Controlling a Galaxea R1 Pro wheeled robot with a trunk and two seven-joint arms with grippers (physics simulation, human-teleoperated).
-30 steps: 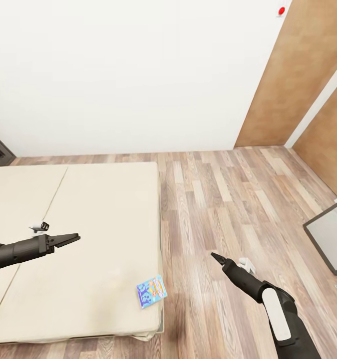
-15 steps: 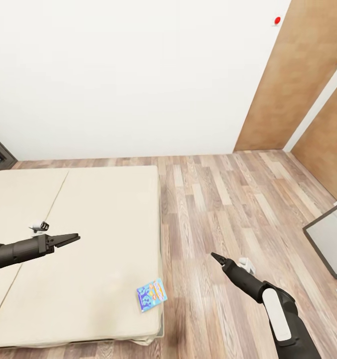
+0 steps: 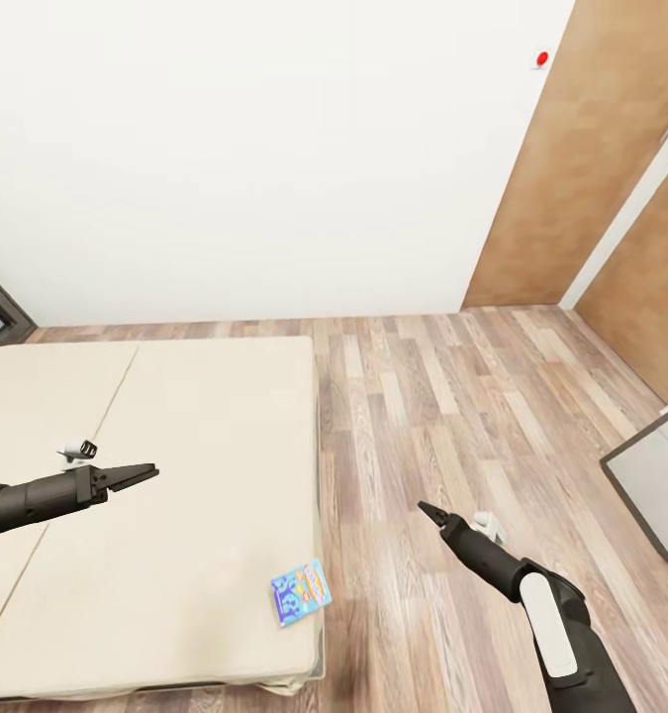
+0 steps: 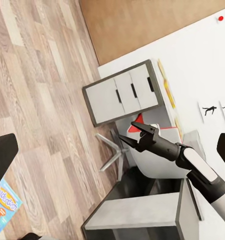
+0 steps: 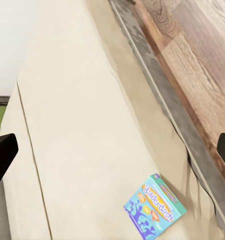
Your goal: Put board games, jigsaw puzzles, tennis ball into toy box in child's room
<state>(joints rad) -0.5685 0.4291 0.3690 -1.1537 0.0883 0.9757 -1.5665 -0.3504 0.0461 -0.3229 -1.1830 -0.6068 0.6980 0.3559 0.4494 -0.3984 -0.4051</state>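
Note:
A blue board game (image 3: 301, 591) lies flat on the beige bed (image 3: 175, 446), close to the bed's near right corner; its printed lid also faces the right wrist view (image 5: 154, 209). My left gripper (image 3: 143, 474) hovers open over the middle of the bed, well left of the game and holding nothing. Over the wood floor to the right of the bed, my right gripper (image 3: 429, 511) is open and empty too, and it appears in the left wrist view (image 4: 128, 133). Behind it stands the table (image 4: 123, 95) with white drawers.
Wood-plank floor (image 3: 442, 396) runs between the bed and the brown doors (image 3: 581, 168) at the right. A grey-framed furniture edge (image 3: 650, 480) juts in at the right. A white chair base (image 4: 110, 150) stands beside the table. The white wall (image 3: 254, 149) is behind the bed.
The whole picture has shifted: the bed, game and floor sit lower in the view, so the camera moved. Both arms hold the same pose.

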